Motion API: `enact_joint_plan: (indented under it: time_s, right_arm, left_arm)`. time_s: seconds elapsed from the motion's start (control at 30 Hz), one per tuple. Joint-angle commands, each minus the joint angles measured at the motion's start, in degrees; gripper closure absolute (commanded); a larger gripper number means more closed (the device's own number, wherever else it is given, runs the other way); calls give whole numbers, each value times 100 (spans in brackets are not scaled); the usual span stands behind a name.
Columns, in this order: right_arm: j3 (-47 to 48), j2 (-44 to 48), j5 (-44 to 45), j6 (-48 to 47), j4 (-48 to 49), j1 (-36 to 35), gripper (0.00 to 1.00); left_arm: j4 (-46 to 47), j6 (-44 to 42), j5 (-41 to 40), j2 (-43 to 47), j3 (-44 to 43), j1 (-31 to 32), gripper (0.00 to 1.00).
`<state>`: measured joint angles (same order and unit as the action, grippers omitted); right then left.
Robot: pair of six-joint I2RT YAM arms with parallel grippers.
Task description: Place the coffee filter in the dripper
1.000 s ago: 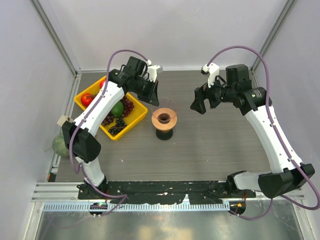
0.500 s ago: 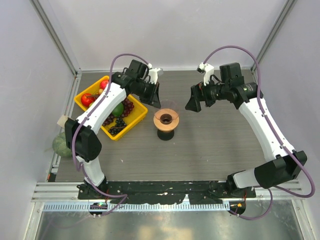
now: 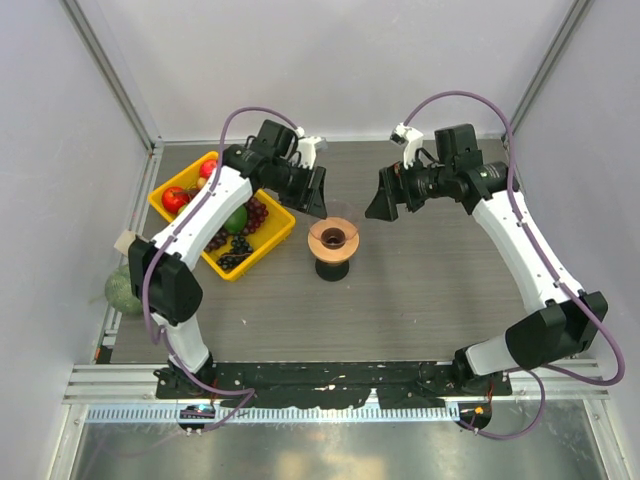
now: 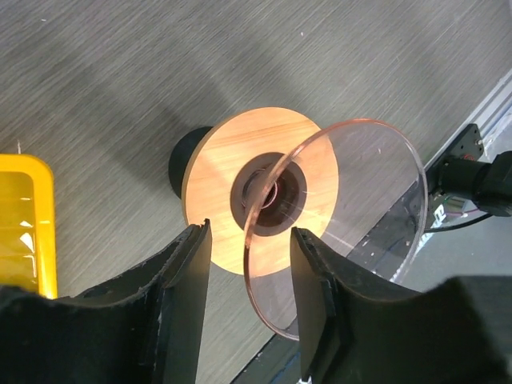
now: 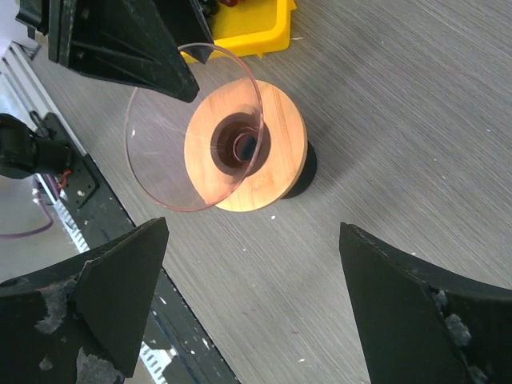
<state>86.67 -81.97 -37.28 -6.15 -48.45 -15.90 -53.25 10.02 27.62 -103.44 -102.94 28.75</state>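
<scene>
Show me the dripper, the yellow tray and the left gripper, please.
dripper (image 3: 332, 238): top external view, middle of its cone.
yellow tray (image 5: 260, 32): right wrist view, its outer wall.
left gripper (image 4: 249, 230): left wrist view, the gap between its open fingertips.

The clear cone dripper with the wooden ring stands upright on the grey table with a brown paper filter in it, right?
No. The clear cone dripper with the light-wood ring does stand upright on the grey table, but empty: the left wrist view sees straight through the cone.
</scene>
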Motion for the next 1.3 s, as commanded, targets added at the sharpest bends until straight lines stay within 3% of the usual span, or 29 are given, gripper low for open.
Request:
enact_joint_plan:
  time_s: [0.0,0.07,0.13,0.3,0.67,1.27]
  right_arm:
    - [34,-29,-349,412,466,17,7]
    - [-54,-64,-481,597,634,17,10]
    - [-124,-117,-552,808,713,17,12]
    - [-239,-301,-684,958,749,17,19]
    - [-124,-662,-676,861,740,-124,38]
    - [122,-943,-280,984,705,-396,59]
  left_arm:
    - [95,-53,69,596,36,-54,45]
    - [157,-9,-28,772,133,-89,39]
    - [123,0,-11,851,168,-133,39]
    - [69,35,69,983,432,-230,47]
    - [202,140,200,878,547,-230,51]
    - [236,290,367,755,643,-230,64]
